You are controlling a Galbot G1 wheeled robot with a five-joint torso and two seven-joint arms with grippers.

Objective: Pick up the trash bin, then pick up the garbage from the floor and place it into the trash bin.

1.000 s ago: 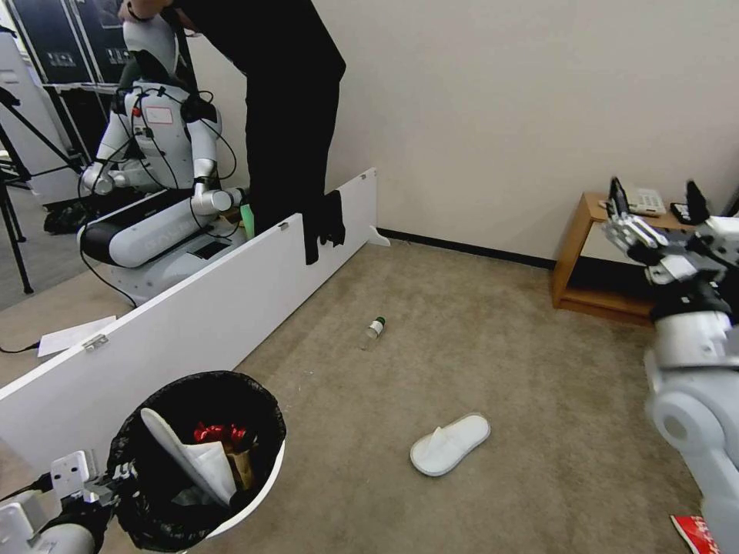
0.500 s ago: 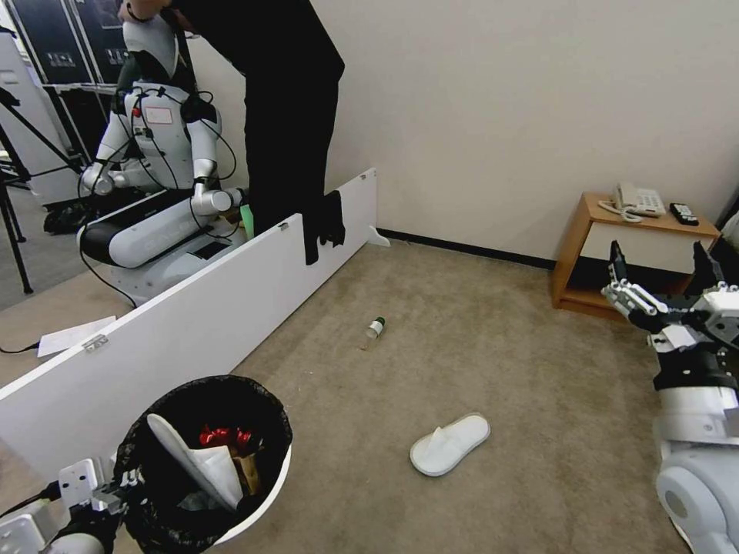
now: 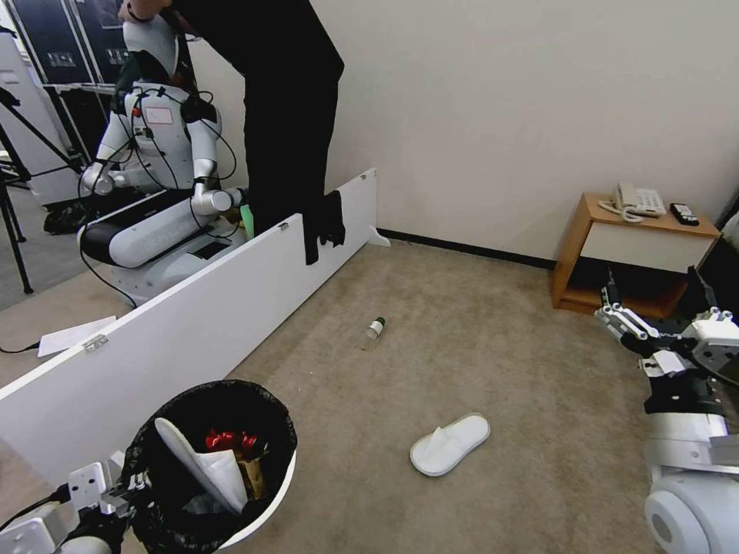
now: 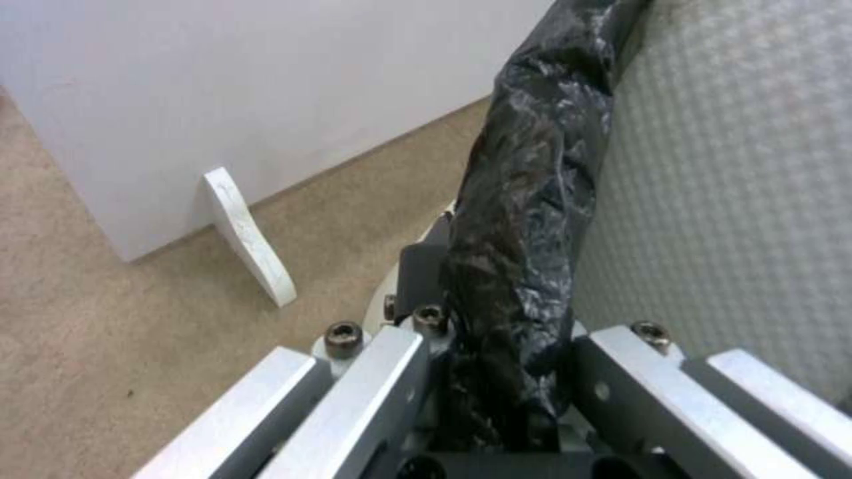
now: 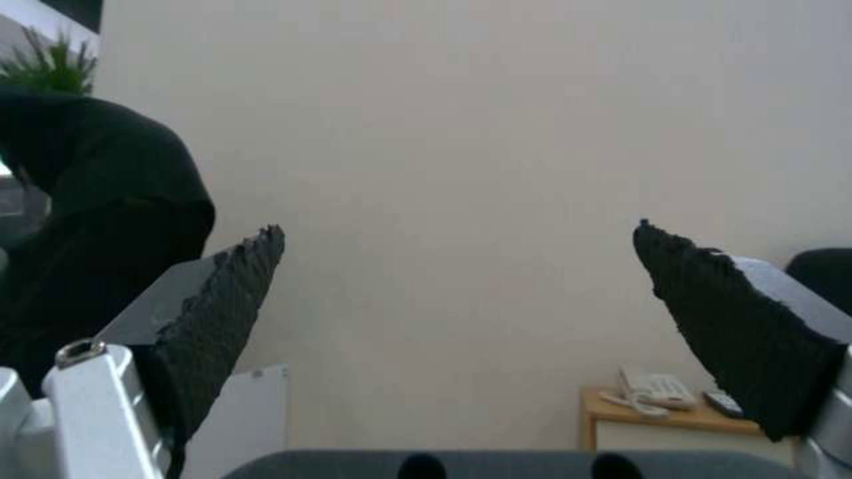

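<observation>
Left claw (image 4: pixel 506 372) grips the trash bin (image 3: pixel 265 496) rim; right claw (image 3: pixel 654 296) raised, wide.

Trash bin (image 3: pixel 273 492) sits front-left beside the board (image 3: pixel 192 323); slipper (image 3: pixel 449 444) lies centre on carpet; bottle (image 3: pixel 375 329) behind it; side table (image 3: pixel 639 246) far right.

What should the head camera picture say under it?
Left gripper holds the trash bin; slipper waits.
</observation>
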